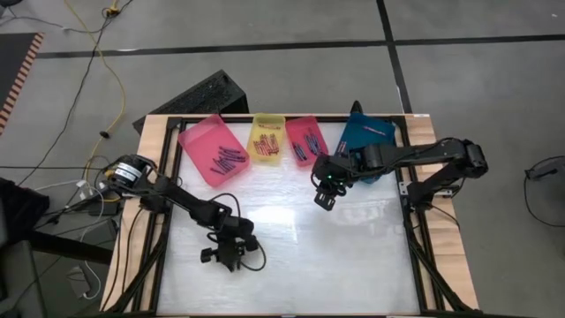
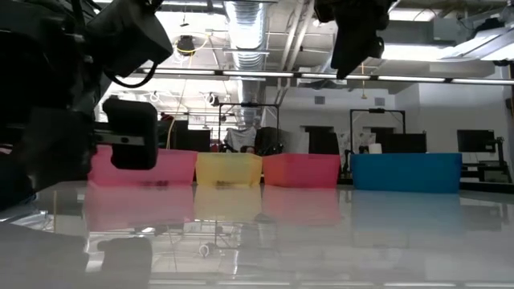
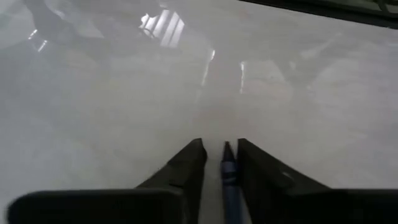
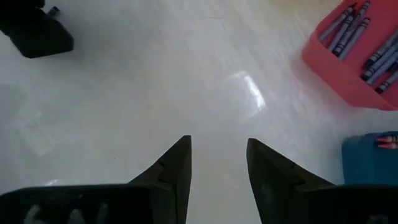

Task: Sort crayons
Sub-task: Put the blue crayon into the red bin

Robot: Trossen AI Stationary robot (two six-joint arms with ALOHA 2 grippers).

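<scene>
A dark blue crayon (image 3: 229, 177) lies on the white table between the fingers of my left gripper (image 3: 221, 144), its tip pointing away from the wrist. This gripper (image 1: 231, 258) is down at the table near the front left, fingers close together but open. My right gripper (image 1: 325, 196) hangs open and empty above the table, just in front of the red tray (image 1: 306, 140). More crayons lie in the pink tray (image 1: 212, 150), the yellow tray (image 1: 267, 139) and the red one. The blue tray (image 4: 370, 158) shows red crayons (image 4: 387, 142). My left gripper has the blue crayon lengthwise between its fingers, which slant down from the table's left and lie along it. A strip of table shows between one finger (image 3: 189, 163) and the crayon. Whether the other finger (image 3: 255, 163) touches it I cannot tell.
The four trays stand side by side along the table's far edge. A black frame rail (image 1: 410, 221) runs round the white surface, with wooden boards outside it. Bare white table lies between the two grippers and along the near edge.
</scene>
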